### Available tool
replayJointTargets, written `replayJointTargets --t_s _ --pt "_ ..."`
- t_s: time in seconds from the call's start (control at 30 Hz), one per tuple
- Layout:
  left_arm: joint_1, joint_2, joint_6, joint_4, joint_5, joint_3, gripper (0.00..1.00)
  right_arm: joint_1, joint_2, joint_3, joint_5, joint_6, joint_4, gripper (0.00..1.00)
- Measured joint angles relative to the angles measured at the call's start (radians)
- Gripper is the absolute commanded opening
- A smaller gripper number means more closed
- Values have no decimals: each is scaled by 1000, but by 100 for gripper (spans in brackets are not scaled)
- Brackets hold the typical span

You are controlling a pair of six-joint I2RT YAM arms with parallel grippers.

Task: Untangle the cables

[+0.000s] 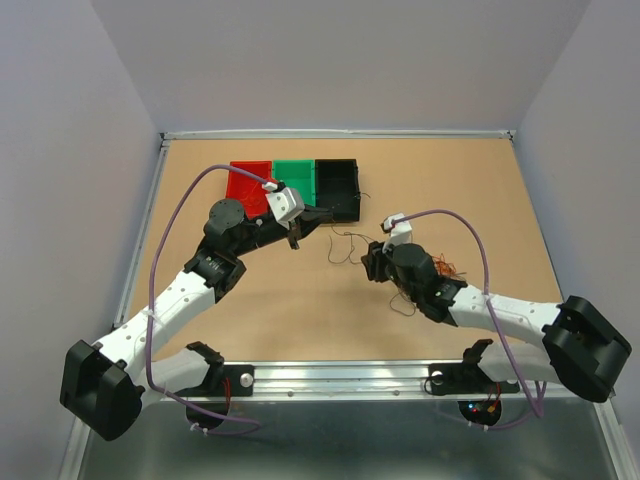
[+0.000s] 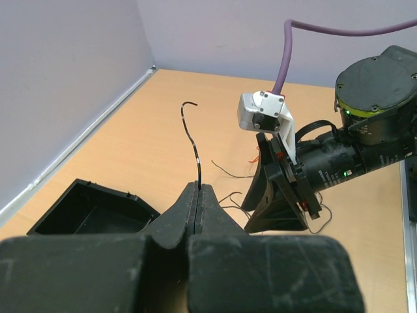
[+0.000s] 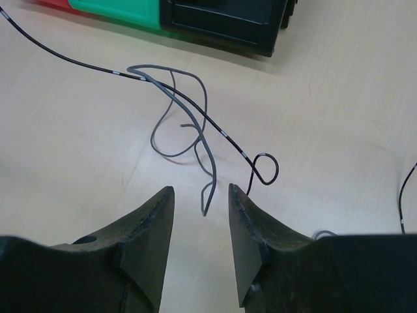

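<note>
Looking at the left gripper (image 2: 197, 190) pinched shut on a thin black wire (image 2: 196, 156), poking straight up out of the fingertips. Got the right gripper (image 3: 201, 195) with jaws parted, held above the table near the loose tail of a grey wire (image 3: 154, 134), nothing pinched yet. Rest of the cables (image 1: 345, 248) lying mid-table between the two grippers, just in front of the black bin (image 1: 337, 188), plus an orange bunch (image 1: 455, 268) tucked beside the right arm (image 1: 500, 315). To do this step well: close only on that grey tail, low and near the tip, steering clear of the black strand crossing the grey loops. Then pull slowly away from the left clamp as anchor, easing off at any sign of a knot cinching. Hard bits: can't confirm that black strand as the one in the left grip, being cut off at the frame edge. Can't read the over-under order at the crossings either. Barely a scribble from the top camera.
</note>
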Motion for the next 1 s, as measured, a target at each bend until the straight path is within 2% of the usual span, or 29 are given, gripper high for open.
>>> replayJointTargets --t_s 0.13,0.17,0.2,0.3,0.37,0.4,0.5,0.7,1.0 --pt "0 0 0 0 0 0 0 0 40 6 -5 0 7 43" --pt "0 0 0 0 0 0 0 0 51 10 -4 -1 6 42" --pt "0 0 0 0 0 0 0 0 58 13 -4 -2 6 36" --pt "0 -2 0 0 0 0 0 0 68 19 -3 -4 7 31" --pt "0 -2 0 0 0 0 0 0 68 21 -3 -8 10 24" --pt "0 -2 0 0 0 0 0 0 68 21 -4 -13 14 15" --pt "0 -2 0 0 -1 0 0 0 68 21 -6 -22 27 1" --pt "0 13 8 0 -14 0 0 0 -19 18 -35 -34 50 1" --pt "0 124 76 0 -87 14 0 0 -400 -156 -33 -18 148 0"
